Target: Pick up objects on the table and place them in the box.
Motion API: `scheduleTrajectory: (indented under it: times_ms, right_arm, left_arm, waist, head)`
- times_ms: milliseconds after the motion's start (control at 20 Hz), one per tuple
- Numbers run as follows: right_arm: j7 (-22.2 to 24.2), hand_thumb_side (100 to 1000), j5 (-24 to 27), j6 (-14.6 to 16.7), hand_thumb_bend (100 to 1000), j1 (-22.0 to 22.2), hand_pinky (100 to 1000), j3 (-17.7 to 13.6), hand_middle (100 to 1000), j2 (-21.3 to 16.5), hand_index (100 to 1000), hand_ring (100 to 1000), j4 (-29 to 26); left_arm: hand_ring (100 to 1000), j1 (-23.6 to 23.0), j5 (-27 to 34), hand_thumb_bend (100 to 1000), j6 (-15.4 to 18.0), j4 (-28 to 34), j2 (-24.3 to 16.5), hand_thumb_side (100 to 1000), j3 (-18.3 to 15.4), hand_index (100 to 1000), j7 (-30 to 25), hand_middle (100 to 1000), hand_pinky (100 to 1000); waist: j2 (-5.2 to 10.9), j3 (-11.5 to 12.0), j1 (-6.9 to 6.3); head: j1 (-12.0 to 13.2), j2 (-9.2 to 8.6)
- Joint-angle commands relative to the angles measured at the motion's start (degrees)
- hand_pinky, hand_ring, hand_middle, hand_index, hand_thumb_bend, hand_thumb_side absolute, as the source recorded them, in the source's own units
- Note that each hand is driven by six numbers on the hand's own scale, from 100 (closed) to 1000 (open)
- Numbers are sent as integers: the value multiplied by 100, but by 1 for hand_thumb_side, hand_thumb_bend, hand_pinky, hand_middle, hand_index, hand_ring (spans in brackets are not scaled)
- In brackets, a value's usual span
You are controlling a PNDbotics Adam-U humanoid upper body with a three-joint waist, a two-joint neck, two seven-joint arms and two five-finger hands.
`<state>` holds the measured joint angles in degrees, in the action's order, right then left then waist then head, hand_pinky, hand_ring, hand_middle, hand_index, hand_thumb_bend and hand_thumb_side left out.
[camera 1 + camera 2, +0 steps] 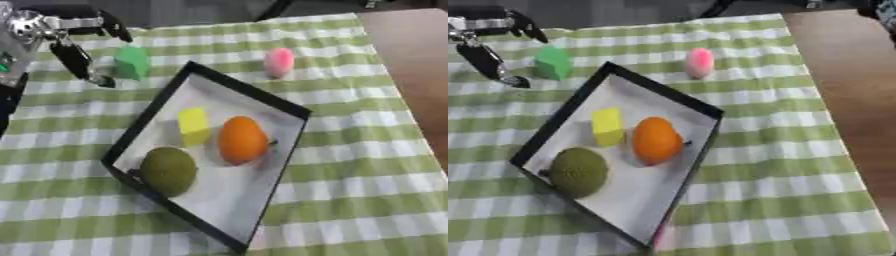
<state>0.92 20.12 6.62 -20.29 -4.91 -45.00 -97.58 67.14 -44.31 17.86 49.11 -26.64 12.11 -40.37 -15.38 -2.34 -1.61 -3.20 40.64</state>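
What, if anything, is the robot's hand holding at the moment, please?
Nothing: the left hand hovers open beside the green block, not touching it.

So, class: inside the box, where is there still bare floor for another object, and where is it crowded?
The box has bare floor at its near end, below the orange fruit and right of the green fruit, and in its far corner above the yellow block. The middle is crowded.

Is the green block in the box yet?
Out. The green block sits on the checked cloth beyond the box, beside the open left hand.
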Motion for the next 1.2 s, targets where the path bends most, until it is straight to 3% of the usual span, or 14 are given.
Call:
scheduleTrajectory:
  times_ms: [50,450,1200]
  right_arm:
    - [27,608,-42,10,100,-102,896,-29,894,-134,905,1000,-87]
    - [75,614,-113,-17,100,-143,896,16,894,-82,905,1000,-49]
    - [112,624,-201,-41,100,-175,896,35,894,-58,904,1000,-27]
  left_arm:
    - [877,177,-129,486,21,-35,-96,100,-122,842,-2,795,865]
    - [878,247,-310,378,-17,-125,-86,100,-223,838,158,805,863]
    - [878,330,-400,421,-96,-195,-169,100,-358,840,461,818,864]
  waist:
    - [-1,-33,-37]
    - [-71,-59,-43]
    - [-201,-119,-85]
  head:
    - [49,-80]
    - [190,-104]
    - [315,-239]
